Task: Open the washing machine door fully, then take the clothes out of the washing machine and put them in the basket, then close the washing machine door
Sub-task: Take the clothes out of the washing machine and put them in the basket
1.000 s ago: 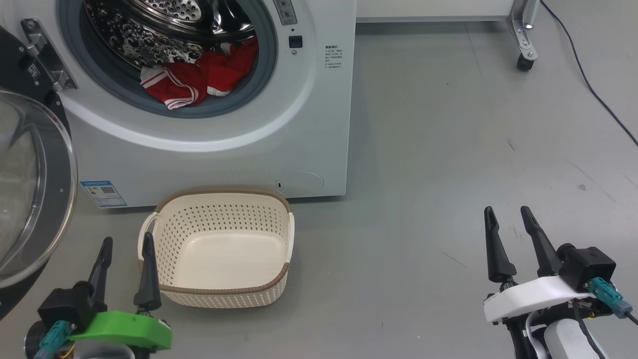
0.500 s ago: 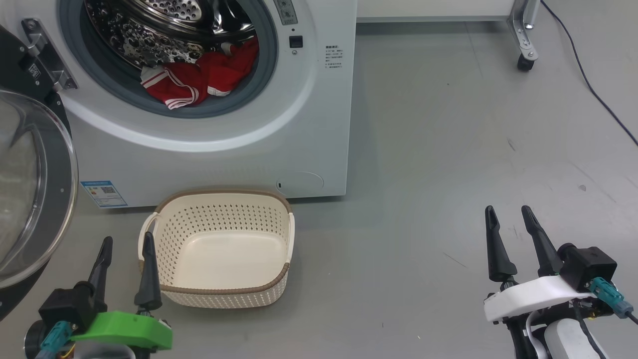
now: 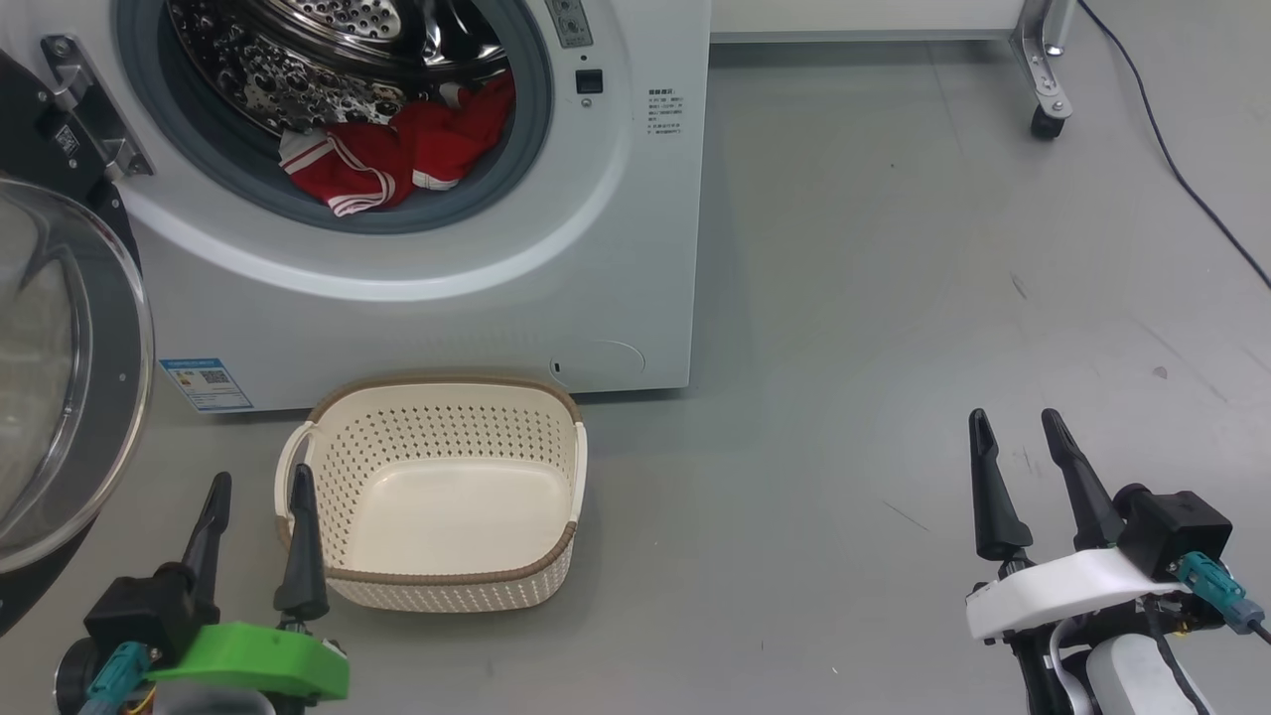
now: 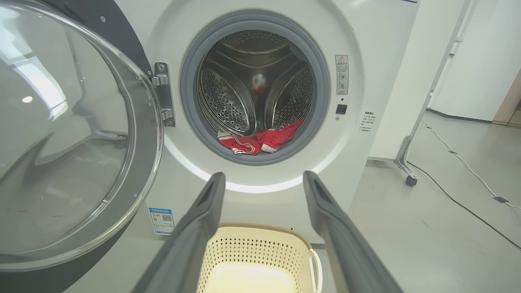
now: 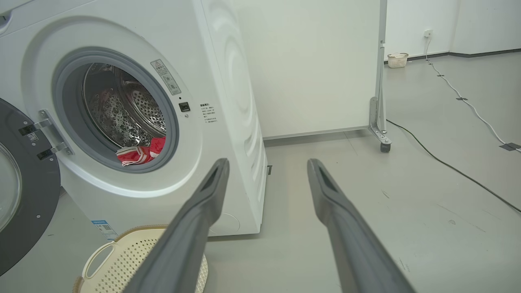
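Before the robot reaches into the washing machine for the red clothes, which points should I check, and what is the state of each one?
1. Round glossy black washing machine door with its glass window is swung clear of the opening: ok.
2. Red clothes with white stripes lie in sight at the front of the steel drum: ok.
3. Small cream perforated basket stands empty on the floor before the white washing machine: ok.
4. Left gripper open, holding nothing: ok.
5. Right gripper open, holding nothing: ok.
6. More garments hidden under the red pile: cannot tell.
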Controlling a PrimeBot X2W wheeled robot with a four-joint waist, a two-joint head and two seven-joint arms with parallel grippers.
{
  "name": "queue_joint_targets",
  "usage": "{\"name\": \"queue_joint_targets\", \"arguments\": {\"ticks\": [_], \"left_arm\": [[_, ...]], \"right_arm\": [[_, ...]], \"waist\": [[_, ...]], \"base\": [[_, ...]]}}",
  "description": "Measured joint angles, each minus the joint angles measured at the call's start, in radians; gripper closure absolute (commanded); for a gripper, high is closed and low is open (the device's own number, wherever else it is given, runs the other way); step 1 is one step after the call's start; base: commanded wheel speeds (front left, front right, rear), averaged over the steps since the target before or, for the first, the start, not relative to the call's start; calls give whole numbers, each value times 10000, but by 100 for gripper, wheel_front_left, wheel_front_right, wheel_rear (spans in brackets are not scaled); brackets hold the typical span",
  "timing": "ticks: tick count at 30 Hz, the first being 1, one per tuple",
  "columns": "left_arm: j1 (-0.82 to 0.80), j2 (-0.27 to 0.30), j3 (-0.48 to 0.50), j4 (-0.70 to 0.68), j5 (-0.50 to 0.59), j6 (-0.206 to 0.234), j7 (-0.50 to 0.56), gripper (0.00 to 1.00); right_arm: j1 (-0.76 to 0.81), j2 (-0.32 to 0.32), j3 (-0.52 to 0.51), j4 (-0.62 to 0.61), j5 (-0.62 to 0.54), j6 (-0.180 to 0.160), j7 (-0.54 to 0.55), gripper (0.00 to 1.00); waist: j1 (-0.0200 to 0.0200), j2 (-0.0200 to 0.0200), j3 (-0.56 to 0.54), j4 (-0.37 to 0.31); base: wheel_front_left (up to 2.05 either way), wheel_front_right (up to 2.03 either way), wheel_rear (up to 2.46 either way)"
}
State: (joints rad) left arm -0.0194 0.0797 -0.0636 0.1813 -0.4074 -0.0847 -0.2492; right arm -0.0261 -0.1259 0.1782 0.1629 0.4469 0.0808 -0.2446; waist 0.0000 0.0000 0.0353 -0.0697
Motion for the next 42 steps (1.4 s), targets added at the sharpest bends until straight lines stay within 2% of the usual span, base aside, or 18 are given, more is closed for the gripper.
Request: {"name": "queue_joint_targets", "arguments": {"ticks": [21,42], "left_arm": [[0,0,-144,-242,23,-98,0,0],[14,10,-171,-253,23,-102,0,0]], "right_arm": [[95,27,17,2,-88,61,0,0],[96,58,65,54,-92,104,0,0]], "waist": [[0,0,91,57],[0,0,97,168]], "base": [[13,-16,3],[87,-93,6]]}}
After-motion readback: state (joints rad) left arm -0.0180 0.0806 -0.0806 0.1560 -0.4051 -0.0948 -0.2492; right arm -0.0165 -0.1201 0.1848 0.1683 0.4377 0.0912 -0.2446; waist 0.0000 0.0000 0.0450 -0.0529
